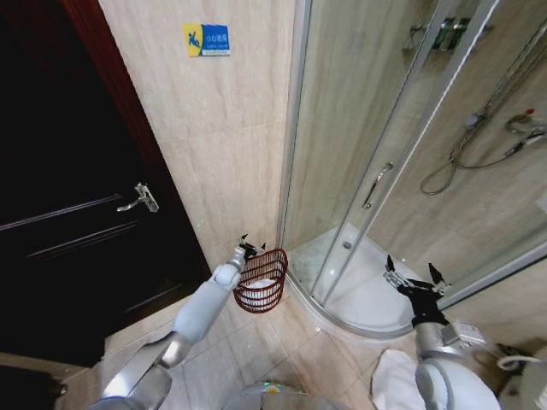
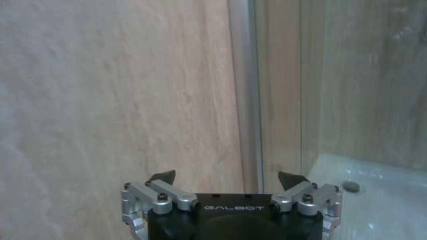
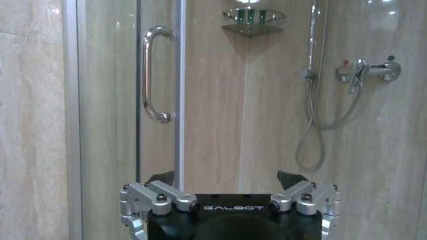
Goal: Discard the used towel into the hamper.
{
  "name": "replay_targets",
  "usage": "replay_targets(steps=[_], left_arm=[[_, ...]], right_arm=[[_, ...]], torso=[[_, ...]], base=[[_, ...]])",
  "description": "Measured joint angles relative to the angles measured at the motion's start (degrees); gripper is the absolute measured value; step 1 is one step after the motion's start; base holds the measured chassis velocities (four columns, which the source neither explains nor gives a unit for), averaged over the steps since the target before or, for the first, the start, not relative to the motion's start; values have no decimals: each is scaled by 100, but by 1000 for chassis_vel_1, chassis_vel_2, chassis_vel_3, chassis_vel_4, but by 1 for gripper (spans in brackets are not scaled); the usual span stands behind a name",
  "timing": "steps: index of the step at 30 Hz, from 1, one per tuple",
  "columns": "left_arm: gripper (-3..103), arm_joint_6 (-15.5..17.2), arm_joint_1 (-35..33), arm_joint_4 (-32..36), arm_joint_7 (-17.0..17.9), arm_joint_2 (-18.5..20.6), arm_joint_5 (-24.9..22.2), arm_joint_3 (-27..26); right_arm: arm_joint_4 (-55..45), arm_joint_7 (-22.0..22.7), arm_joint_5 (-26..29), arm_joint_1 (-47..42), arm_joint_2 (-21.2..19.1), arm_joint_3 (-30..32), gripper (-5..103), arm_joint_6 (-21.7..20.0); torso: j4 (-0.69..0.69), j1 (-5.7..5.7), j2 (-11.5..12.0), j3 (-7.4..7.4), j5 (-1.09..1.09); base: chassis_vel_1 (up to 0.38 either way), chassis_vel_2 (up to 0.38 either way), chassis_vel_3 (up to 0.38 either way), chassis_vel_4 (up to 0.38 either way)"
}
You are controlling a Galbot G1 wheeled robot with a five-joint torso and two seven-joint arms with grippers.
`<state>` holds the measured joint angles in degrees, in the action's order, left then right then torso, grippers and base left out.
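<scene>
Beige marble-look tile covers the bathroom wall (image 1: 231, 128) and floor, with a dark door (image 1: 60, 213) on the left and a curved glass shower enclosure (image 1: 385, 171) on the right. On the floor, against the wall just beside the shower's metal frame, stands the hamper (image 1: 261, 280) — a round red-brown wire basket with something white lying inside it, seemingly the towel (image 1: 259, 286). The left gripper (image 1: 249, 248) hangs just above the hamper's rim on the wall side, its jaws spread wide with nothing between them. The right gripper (image 1: 414, 275) is well apart from the basket, raised in front of the shower tray, its jaws also spread wide with nothing held. From the left wrist, the left gripper (image 2: 227, 176) faces bare wall tile and the frame strip. From the right wrist, the right gripper (image 3: 227, 176) faces the door's chrome handle (image 3: 155, 75), the hose and the mixer tap (image 3: 370, 70) — details the head view shows small.
</scene>
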<state>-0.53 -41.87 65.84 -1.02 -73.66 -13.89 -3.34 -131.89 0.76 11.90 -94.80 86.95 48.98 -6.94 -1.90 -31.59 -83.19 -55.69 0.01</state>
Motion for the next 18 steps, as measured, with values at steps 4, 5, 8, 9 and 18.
replay_targets(steps=[4,5,8,9,18], left_arm=[[100,42,-331,411,96,49,-95,-169],[100,56,-438,537,136,61,-131,-236],[100,129,-677,863,278,93,-218,-375],[100,158,-772,1001,337,110,-250,-426],[100,253,-1155,1710,548,166,-319,-846]], right_arm=[[35,0,-18,24,-27,-56,100,-13],[50,0,-24,26,-35,-68,100,-14],[84,0,-40,29,-50,-89,100,-16],[98,-2,-44,30,-58,-96,100,-16],[117,-24,-54,23,-109,-142,100,-16]], torso=[[0,0,0,0,-1],[0,0,0,0,-1],[0,0,0,0,-1],[0,0,0,0,-1],[0,0,0,0,0]], base=[[0,0,0,0],[0,0,0,0],[0,0,0,0],[0,0,0,0],[0,0,0,0]])
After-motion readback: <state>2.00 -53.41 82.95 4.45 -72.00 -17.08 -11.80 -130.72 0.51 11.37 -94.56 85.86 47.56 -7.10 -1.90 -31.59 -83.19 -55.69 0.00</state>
